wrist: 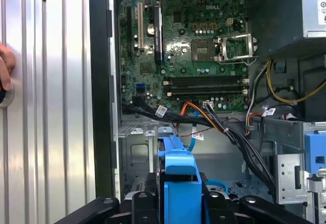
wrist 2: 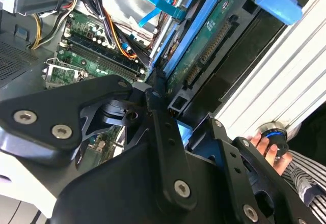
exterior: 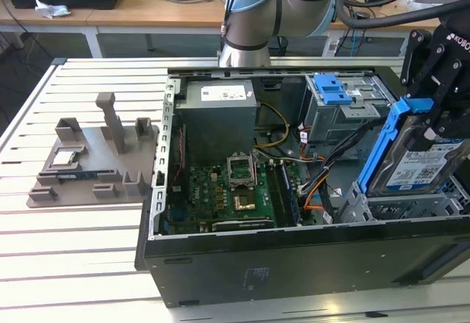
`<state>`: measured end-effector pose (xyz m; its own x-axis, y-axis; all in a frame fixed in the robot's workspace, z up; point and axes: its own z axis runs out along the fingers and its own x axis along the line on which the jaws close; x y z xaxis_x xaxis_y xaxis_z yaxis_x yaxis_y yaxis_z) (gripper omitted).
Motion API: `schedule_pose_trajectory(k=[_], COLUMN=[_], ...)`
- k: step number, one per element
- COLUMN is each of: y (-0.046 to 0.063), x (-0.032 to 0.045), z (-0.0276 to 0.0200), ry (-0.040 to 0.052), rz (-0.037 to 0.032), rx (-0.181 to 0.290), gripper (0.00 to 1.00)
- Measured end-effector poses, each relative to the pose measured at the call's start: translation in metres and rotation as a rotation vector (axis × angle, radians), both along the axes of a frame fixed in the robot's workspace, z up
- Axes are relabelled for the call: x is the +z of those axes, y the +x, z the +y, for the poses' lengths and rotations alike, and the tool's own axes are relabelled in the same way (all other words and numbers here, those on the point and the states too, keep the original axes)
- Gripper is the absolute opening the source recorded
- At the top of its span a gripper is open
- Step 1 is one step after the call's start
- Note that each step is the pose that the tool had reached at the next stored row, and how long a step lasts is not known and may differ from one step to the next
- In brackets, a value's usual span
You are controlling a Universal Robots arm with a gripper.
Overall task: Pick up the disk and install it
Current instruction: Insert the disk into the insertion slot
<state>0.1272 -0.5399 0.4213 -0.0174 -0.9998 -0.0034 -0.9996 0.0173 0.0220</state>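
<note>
The disk (exterior: 415, 165) is a silver-grey drive with a white-and-blue label, clipped in a blue plastic frame (exterior: 388, 141). It hangs tilted, on edge, over the drive bay (exterior: 400, 207) at the exterior view's right end of the open computer case (exterior: 294, 253). My gripper (exterior: 435, 117) is shut on the disk's upper end. In the second wrist view the disk's green circuit-board underside (wrist 2: 204, 46) runs away from the gripper (wrist 2: 170, 109). The first wrist view shows the blue frame (wrist: 178, 180) clamped between the black fingers (wrist: 145, 198).
The case holds a motherboard (exterior: 231, 191), a grey power supply (exterior: 219, 117), loose cables (exterior: 316, 180) and a second blue caddy (exterior: 334, 88) at the back. A grey fixture (exterior: 95, 161) with a small chip lies on the slatted table. A person's hand (wrist 2: 265, 145) rests beside the case.
</note>
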Motion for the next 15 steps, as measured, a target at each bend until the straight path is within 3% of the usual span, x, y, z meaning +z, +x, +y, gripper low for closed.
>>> schedule_pose_trajectory(k=[5, 15], y=[-0.0081, -0.0042], x=[0.0001, -0.0081], z=[0.0, 0.0], ry=[-0.0003, -0.0004], rz=[-0.0007, -0.0005], rx=[0.0, 0.0], gripper=[0.37, 0.37])
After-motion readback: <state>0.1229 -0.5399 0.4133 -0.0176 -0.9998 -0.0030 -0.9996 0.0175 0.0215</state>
